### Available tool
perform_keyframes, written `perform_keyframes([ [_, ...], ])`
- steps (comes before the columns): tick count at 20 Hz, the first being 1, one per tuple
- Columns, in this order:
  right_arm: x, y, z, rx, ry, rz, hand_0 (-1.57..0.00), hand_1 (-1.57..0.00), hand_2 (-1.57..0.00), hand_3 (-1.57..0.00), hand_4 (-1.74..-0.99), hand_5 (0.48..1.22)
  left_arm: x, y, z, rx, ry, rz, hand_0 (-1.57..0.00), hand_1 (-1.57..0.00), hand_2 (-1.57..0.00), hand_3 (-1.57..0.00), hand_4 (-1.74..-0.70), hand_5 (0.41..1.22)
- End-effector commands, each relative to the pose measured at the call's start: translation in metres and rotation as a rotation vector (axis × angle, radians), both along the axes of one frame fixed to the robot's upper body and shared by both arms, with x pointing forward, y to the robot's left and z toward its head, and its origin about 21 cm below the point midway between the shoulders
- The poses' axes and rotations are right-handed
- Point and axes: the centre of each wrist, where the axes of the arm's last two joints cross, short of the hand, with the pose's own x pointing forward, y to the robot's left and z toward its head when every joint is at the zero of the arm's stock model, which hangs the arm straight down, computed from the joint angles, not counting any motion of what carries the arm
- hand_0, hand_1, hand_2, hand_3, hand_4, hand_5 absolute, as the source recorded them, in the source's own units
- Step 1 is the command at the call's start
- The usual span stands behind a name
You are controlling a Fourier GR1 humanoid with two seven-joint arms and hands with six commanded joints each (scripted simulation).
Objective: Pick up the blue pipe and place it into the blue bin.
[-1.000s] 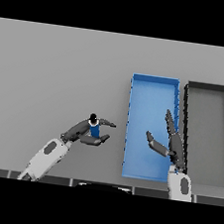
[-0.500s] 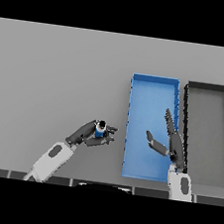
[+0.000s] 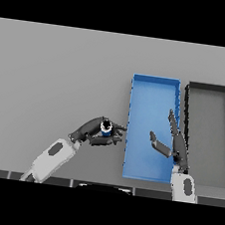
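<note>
Two robot hands show: the left robot hand (image 3: 96, 132) is curled around the blue pipe (image 3: 106, 128), held just left of the blue bin's (image 3: 155, 85) near-left wall, while the right robot hand (image 3: 173, 142) hovers, fingers straight, over the bin.

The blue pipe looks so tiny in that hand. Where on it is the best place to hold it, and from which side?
Probably round its short body, from the side. The blue pipe stands with its open end up, and the left hand already wraps it that way, fingers across from the thumb. That leaves its bottom free for setting it into the blue bin.
</note>
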Motion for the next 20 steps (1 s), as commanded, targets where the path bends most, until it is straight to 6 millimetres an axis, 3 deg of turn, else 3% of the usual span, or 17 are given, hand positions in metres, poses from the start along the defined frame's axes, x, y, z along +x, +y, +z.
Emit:
perform_keyframes([
  [1,-0.001,-0.001,-0.001,0.003,-0.004,0.004,0.00,0.00,0.00,0.00,-1.215,0.639,0.000,-0.001,0.005,0.006,0.000,-0.005,-1.56,-1.56,-1.56,-1.45,-1.72,1.216],
  [4,0.000,0.005,0.000,0.001,-0.001,-0.004,0.00,0.00,0.00,0.00,-1.189,0.631,0.000,-0.004,0.013,0.029,0.005,-0.017,-1.56,-1.57,-1.57,-1.44,-1.73,1.219],
  [8,0.001,0.005,0.000,0.016,0.027,0.000,0.00,0.00,0.00,0.00,-1.174,0.629,-0.004,-0.007,0.008,0.042,0.019,-0.034,-1.57,-1.57,-1.57,-1.44,-1.73,1.219],
  [12,0.001,0.004,-0.003,0.017,0.032,0.001,0.00,0.00,0.00,0.00,-1.209,0.623,-0.003,-0.006,0.009,0.056,0.020,-0.025,-1.57,-1.57,-1.57,-1.44,-1.73,1.220],
  [15,0.001,0.003,0.002,0.045,-0.004,0.022,0.00,0.00,0.00,0.00,-1.191,0.619,-0.002,-0.004,0.007,0.054,0.006,-0.025,-1.57,-1.57,-1.57,-1.44,-1.73,1.220],
  [18,0.002,-0.001,0.024,0.155,-0.031,0.164,0.00,0.00,0.00,0.00,-1.199,0.593,-0.001,-0.004,0.007,0.057,0.014,-0.028,-1.57,-1.57,-1.57,-1.44,-1.73,1.221],
  [20,0.009,-0.004,0.052,0.161,-0.038,0.265,0.00,0.00,0.00,0.00,-1.215,0.561,-0.003,-0.004,0.008,0.062,0.003,-0.037,-1.57,-1.57,-1.57,-1.44,-1.73,1.221],
])
